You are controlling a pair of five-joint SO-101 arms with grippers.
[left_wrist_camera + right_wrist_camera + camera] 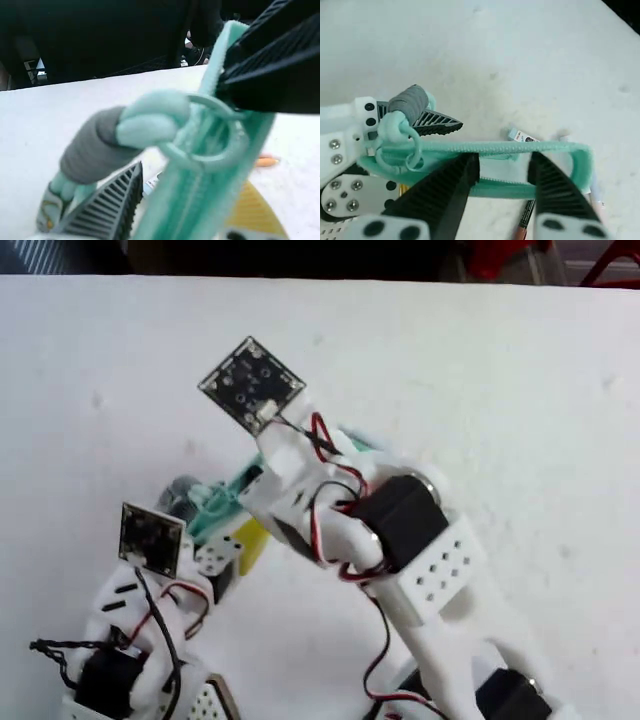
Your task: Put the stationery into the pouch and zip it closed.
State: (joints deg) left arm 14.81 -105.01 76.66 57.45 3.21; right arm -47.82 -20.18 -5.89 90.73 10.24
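Observation:
The mint green pouch [495,147] stands on its edge with the zip mouth gaping. Its ring and grey-sleeved pull tab [95,147] hang at one end. My left gripper [178,126] is shut on that end of the pouch [200,190], one ribbed finger [432,121] showing beside the tab. Over the mouth, my right gripper [502,160] is open, both black fingertips just above the near rim. A reddish pen [522,220] and a small labelled item [520,136] lie on the table by the pouch. In the high view both arms cover the pouch [222,498].
A yellow item [250,540] lies under the pouch beside the left arm, and a small orange piece [265,161] sits on the table [480,370] behind it. The white table is bare toward the far and right sides; dark room beyond the far edge.

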